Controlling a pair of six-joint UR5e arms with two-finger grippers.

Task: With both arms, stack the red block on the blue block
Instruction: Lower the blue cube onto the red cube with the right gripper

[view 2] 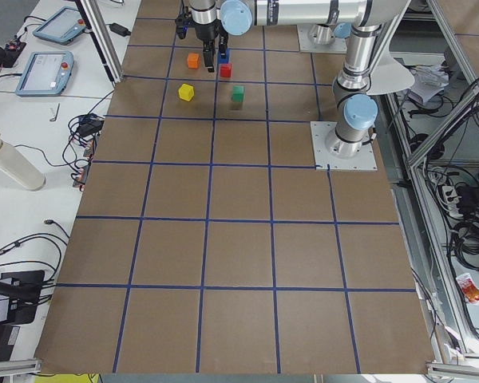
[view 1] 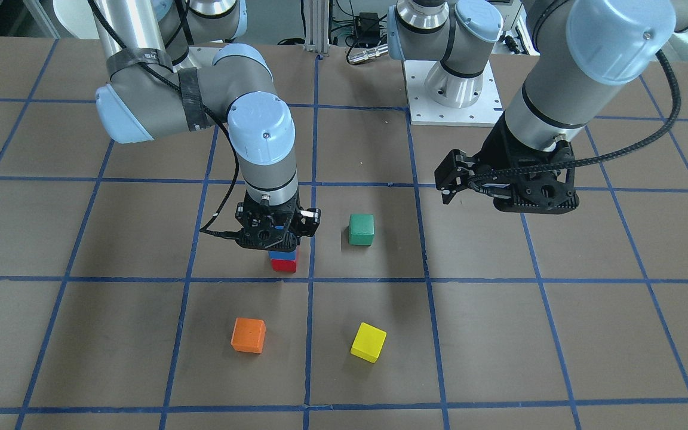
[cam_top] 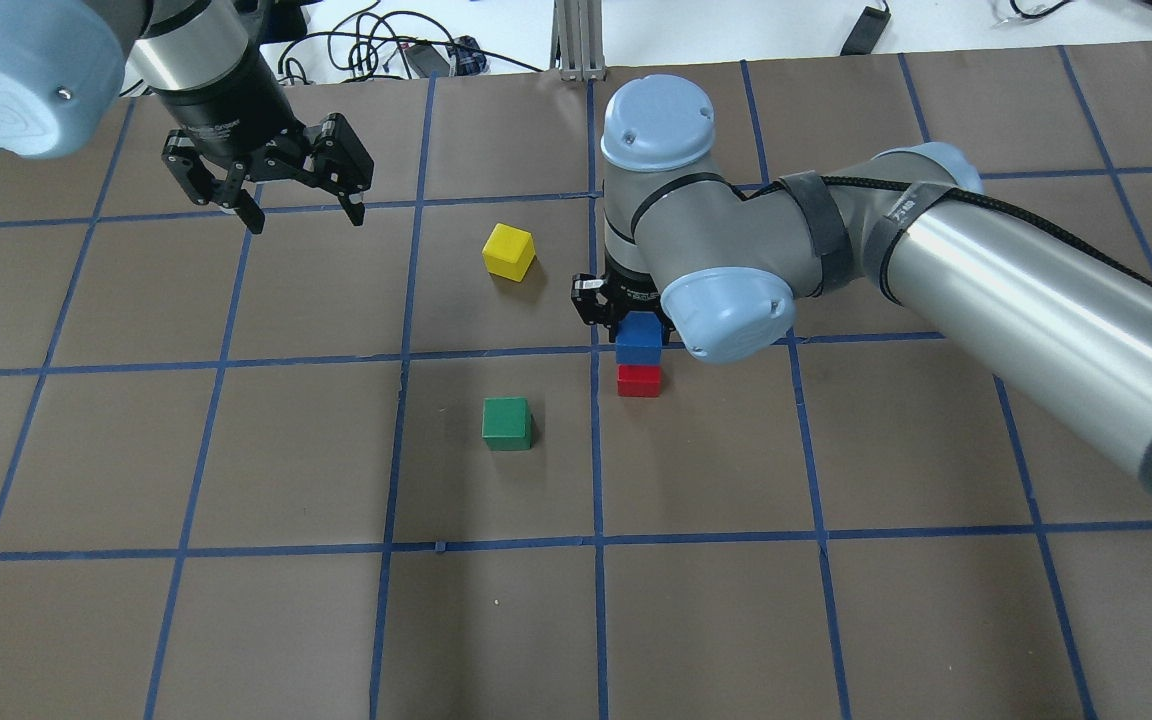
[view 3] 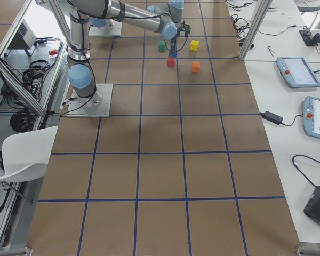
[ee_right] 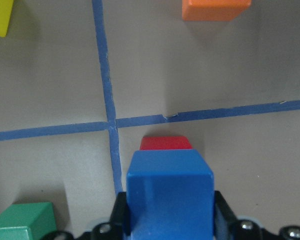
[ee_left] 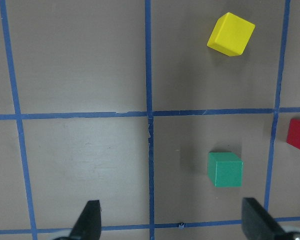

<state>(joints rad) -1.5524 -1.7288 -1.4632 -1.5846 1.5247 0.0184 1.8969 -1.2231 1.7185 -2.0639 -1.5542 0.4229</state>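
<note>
Grips the blue block in the right hand, narrowed onto its sides, directly above the red block on the brown gridded surface. Cannot tell whether touching or just clear. Shows the left hand spread wide and empty, raised over the surface, well apart from all cubes. Finds a green cube near the red block; a yellow cube and an orange cube farther off.

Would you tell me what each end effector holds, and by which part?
The right end effector grips the blue block by opposite side faces; the left end effector holds nothing.
</note>
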